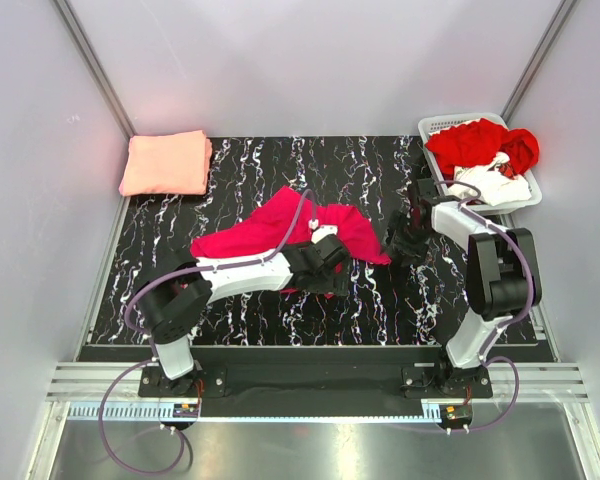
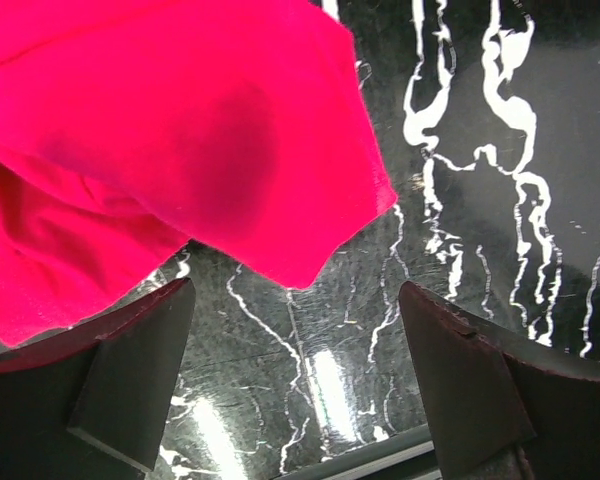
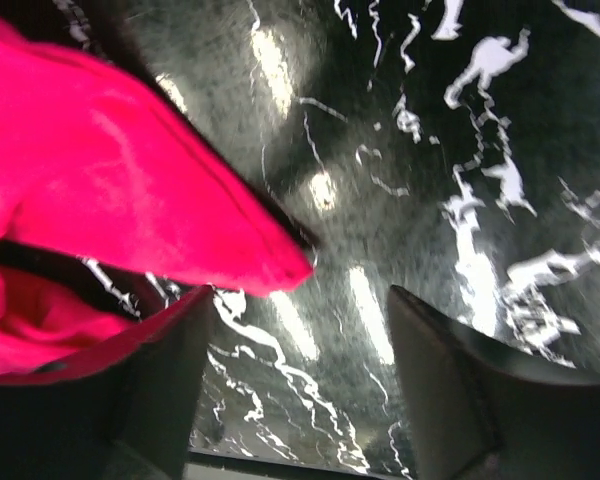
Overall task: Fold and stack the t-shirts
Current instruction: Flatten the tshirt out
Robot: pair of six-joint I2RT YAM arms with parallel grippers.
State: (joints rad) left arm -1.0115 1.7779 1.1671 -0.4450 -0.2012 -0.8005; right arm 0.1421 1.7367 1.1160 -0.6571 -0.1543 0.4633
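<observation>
I see the magenta t-shirt (image 1: 270, 232) lying crumpled mid-table (image 1: 380, 300). My left claw (image 2: 295, 350) sits at its near right edge, released, with its fingers (image 2: 120, 390) wide and only bare table between them. My right claw (image 3: 295, 380) hangs just right of that tee's tip, also released and gripping nothing. Behind the tee to the left lies the folded salmon t-shirt (image 1: 166, 163). Behind it to the right, the basket (image 1: 432, 127) holds the red t-shirt (image 1: 470, 143) and the white t-shirt (image 1: 490, 185).

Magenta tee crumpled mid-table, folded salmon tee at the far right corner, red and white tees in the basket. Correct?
No: the top external view shows the folded salmon tee at the far left corner. The magenta tee mid-table and the red tee and white tee in the basket are as stated.
</observation>
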